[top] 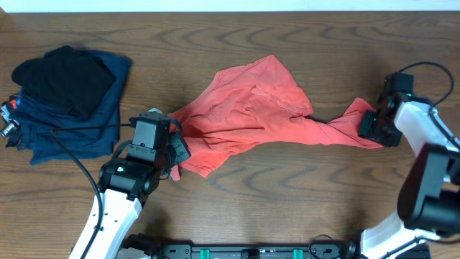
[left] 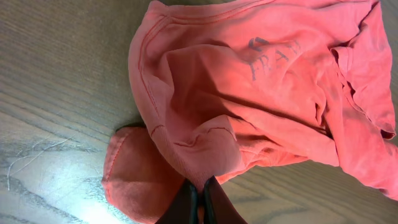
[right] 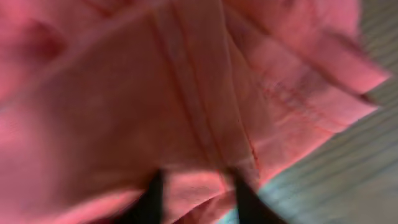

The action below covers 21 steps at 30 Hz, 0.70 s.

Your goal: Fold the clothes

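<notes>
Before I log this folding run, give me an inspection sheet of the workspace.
Surface: wooden table, brown grain.
Job's things: red T-shirt, crumpled, stretched between both arms.
Clutter: navy clothes folded at the left, black garment on top.
Grippers: left gripper shut on the T-shirt's edge; right gripper at its other end, grip unclear, view blurred.
Cables: black cable across the navy clothes; another loops above the right arm.
Surroundings: dark rail along the near edge.

The coral-red T-shirt (top: 251,108) lies crumpled and unfolded across the middle of the worktop (top: 287,216), faint grey lettering showing, its right end drawn narrow.
</notes>
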Each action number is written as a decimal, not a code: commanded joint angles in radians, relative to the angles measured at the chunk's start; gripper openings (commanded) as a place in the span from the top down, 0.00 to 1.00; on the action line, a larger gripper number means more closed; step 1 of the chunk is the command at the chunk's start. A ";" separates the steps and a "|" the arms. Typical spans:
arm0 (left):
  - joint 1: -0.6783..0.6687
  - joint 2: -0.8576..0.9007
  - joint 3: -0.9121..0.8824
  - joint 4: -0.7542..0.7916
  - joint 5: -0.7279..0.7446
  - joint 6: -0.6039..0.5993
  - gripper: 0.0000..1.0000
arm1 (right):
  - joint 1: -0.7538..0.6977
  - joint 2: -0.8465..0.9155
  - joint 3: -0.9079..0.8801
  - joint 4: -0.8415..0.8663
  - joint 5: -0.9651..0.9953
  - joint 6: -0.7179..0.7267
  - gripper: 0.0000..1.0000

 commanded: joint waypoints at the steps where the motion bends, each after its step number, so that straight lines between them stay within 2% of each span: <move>1: 0.003 0.002 0.002 -0.003 -0.012 0.014 0.94 | -0.003 0.027 0.005 -0.018 0.004 0.015 0.99; 3: 0.003 0.002 0.002 -0.002 -0.013 0.014 0.94 | -0.003 0.013 0.016 -0.084 -0.060 -0.007 0.99; 6: 0.003 0.002 0.002 -0.002 -0.013 0.014 0.94 | -0.006 -0.044 0.078 -0.290 -0.192 -0.007 0.99; 8: 0.003 0.002 0.002 -0.002 -0.013 0.014 0.94 | -0.014 -0.107 0.152 -0.406 -0.320 -0.057 0.99; 11: 0.003 0.002 0.002 -0.002 -0.013 0.014 0.94 | -0.025 -0.175 0.261 -0.427 -0.394 -0.118 0.99; 15: 0.003 0.002 0.002 -0.002 -0.013 0.014 0.94 | -0.057 -0.204 0.398 -0.280 -0.348 -0.106 0.99; 16: 0.003 0.002 0.002 -0.002 -0.013 0.014 0.94 | -0.058 -0.204 0.408 -0.242 -0.347 -0.106 0.95; 17: 0.003 0.002 0.002 -0.002 -0.013 0.014 0.94 | -0.056 -0.203 0.409 -0.220 -0.357 -0.107 0.86; 21: 0.003 0.002 0.002 -0.002 -0.013 0.014 0.94 | -0.008 -0.195 0.378 -0.281 -0.379 -0.171 0.67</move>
